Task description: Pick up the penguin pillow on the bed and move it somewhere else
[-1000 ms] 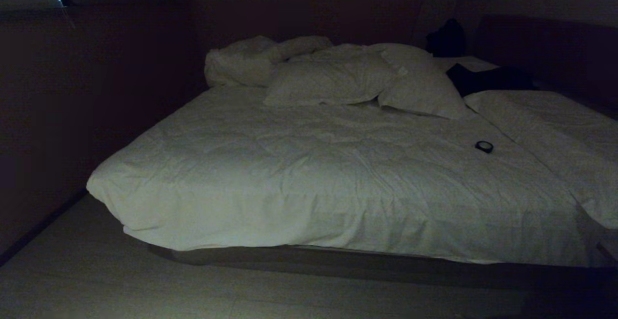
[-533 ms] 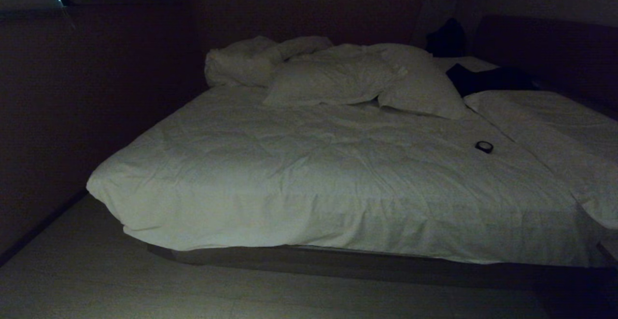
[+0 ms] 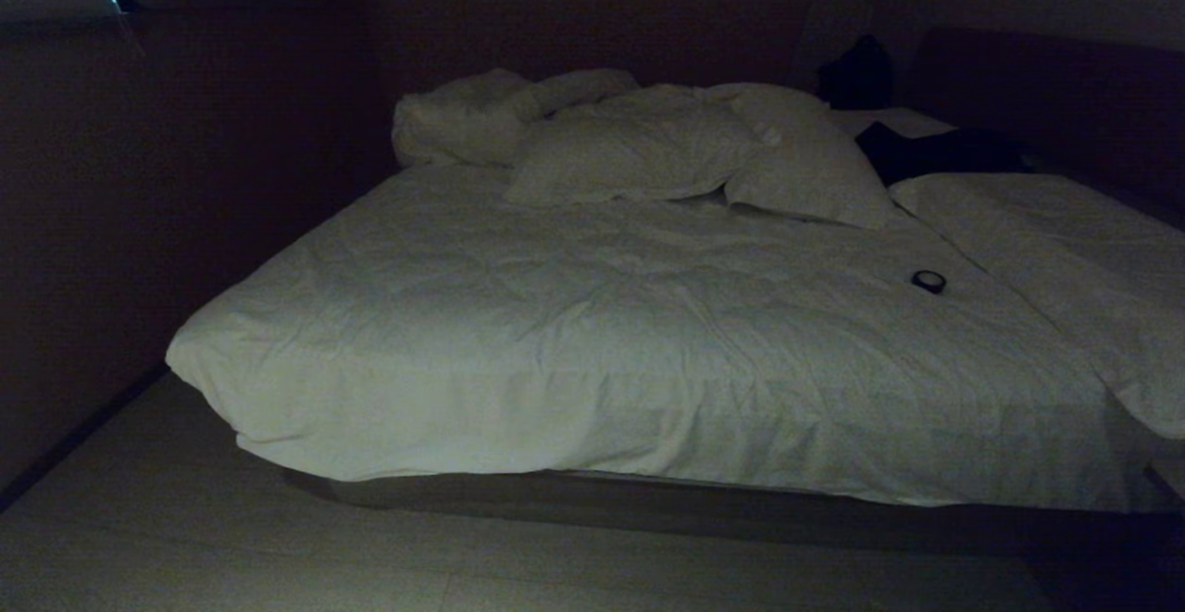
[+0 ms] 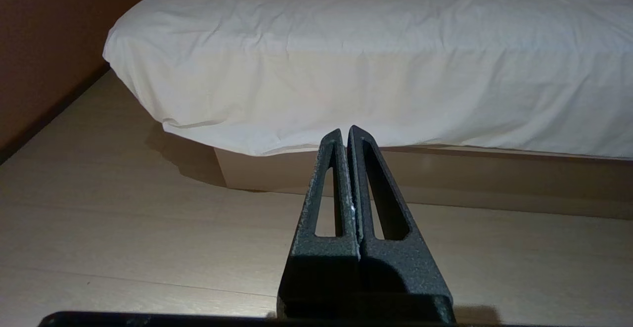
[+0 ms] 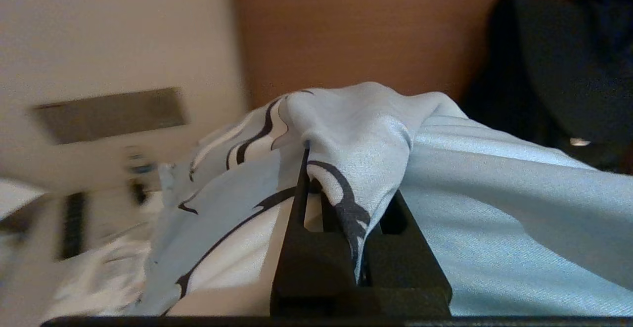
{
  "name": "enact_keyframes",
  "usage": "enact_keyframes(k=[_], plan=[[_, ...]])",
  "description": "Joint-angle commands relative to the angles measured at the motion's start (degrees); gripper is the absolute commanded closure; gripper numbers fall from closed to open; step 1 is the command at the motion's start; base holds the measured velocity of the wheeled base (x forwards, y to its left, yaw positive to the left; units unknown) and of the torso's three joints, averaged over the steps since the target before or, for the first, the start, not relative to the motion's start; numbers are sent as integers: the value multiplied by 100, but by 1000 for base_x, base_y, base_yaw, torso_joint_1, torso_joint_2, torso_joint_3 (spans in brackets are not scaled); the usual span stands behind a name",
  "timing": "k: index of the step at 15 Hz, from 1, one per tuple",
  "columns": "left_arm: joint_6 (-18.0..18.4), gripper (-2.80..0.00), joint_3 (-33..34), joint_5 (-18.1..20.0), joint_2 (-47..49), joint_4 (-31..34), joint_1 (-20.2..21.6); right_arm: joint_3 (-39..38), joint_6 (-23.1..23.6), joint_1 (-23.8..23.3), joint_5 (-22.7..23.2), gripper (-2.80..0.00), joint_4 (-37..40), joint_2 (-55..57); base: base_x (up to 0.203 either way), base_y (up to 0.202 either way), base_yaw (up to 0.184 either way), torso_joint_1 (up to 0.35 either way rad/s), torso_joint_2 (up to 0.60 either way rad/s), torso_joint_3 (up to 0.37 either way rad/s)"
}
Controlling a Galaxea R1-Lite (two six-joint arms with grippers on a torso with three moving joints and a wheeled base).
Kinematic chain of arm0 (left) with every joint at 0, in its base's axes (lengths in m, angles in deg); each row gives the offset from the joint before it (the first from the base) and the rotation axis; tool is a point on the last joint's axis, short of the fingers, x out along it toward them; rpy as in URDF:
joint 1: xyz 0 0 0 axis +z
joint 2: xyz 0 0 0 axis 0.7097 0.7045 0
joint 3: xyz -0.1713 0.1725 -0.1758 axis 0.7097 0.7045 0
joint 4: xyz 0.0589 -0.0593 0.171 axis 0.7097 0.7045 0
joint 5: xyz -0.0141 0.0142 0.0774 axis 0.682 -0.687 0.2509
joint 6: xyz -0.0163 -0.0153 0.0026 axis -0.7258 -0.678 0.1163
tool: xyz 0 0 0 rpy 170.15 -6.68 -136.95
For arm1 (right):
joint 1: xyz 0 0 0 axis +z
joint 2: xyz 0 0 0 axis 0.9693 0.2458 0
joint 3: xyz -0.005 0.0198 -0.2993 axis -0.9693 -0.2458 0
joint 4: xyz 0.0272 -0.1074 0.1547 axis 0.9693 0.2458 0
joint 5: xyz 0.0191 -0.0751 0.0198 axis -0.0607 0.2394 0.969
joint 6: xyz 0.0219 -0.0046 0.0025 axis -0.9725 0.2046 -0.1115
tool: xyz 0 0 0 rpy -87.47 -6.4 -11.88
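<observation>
The penguin pillow (image 5: pixel 494 208), light blue with black-and-white print, shows only in the right wrist view. A bunched fold of its cover is clamped between the fingers of my right gripper (image 5: pixel 341 173), which is shut on it, and the cloth drapes over the fingertips. The bed (image 3: pixel 592 334) with its wrinkled white duvet fills the head view, where neither arm nor the penguin pillow appears. My left gripper (image 4: pixel 344 131) hangs shut and empty above the floor, pointing at the bed's (image 4: pixel 376 60) near edge.
Two plain white pillows (image 3: pixel 639 154) (image 3: pixel 815 172) and a rumpled heap lie along the far side of the bed. A small black round object (image 3: pixel 928 281) sits on the duvet. A second duvet (image 3: pixel 1065 251) lies at the right. A dark wall (image 3: pixel 139 223) stands at the left. Wooden floor (image 4: pixel 123 218) lies in front.
</observation>
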Motion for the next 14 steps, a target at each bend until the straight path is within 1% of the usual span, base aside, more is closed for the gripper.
enact_keyframes(k=[1,3,5,7,8,10,14], plan=[[-4,0,9,-4,-2,-1,0,178,216,-588,1573,0,-4,528,0,0,0,0,0,0],[-4,0,9,-4,-2,-1,0,359,430,-1083,2626,0,-8,857,0,0,0,0,0,0],[-4,0,9,-4,-2,-1,0,708,514,-1498,3592,0,-18,1276,0,0,0,0,0,0],[-4,0,9,-4,-2,-1,0,896,646,-1774,4293,0,-202,1636,0,0,0,0,0,0],[-4,0,9,-4,-2,-1,0,973,706,-1810,4428,0,-404,1826,0,0,0,0,0,0],[-4,0,9,-4,-2,-1,-7,1075,768,-1829,4505,0,-803,2164,0,0,0,0,0,0],[-4,0,9,-4,-2,-1,0,1125,1174,-1854,4542,0,-902,2788,0,0,0,0,0,0]])
